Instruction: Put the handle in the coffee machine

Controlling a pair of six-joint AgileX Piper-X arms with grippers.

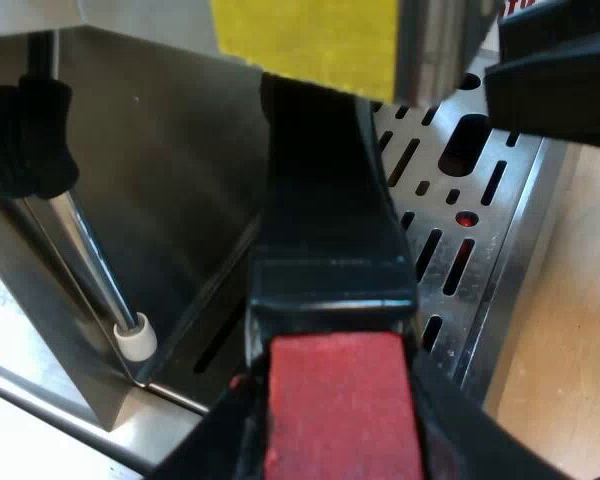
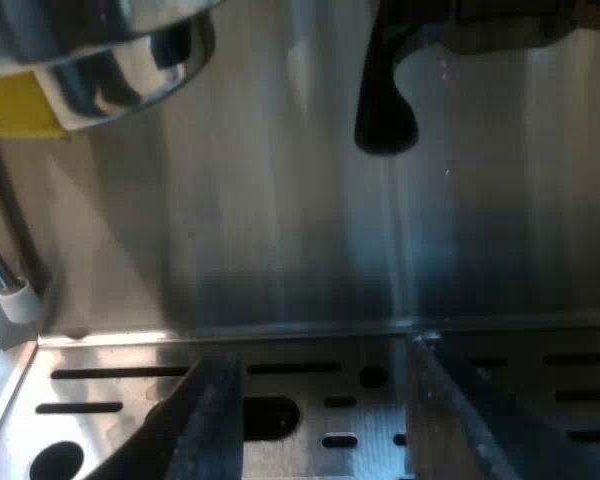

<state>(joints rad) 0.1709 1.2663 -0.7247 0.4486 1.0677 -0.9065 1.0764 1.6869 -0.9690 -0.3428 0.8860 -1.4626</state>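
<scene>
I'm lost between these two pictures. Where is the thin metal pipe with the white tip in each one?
Left wrist view: the pipe slants down beside the dark handle, white tip near the drip tray's corner.
Right wrist view: the pipe stands at the drip tray's end, below the yellow label.
Shared landmark: the slotted drip tray.

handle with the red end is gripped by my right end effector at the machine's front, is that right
No, the left end effector grips the handle with the red end at the machine's front; the left wrist view shows it.
</scene>
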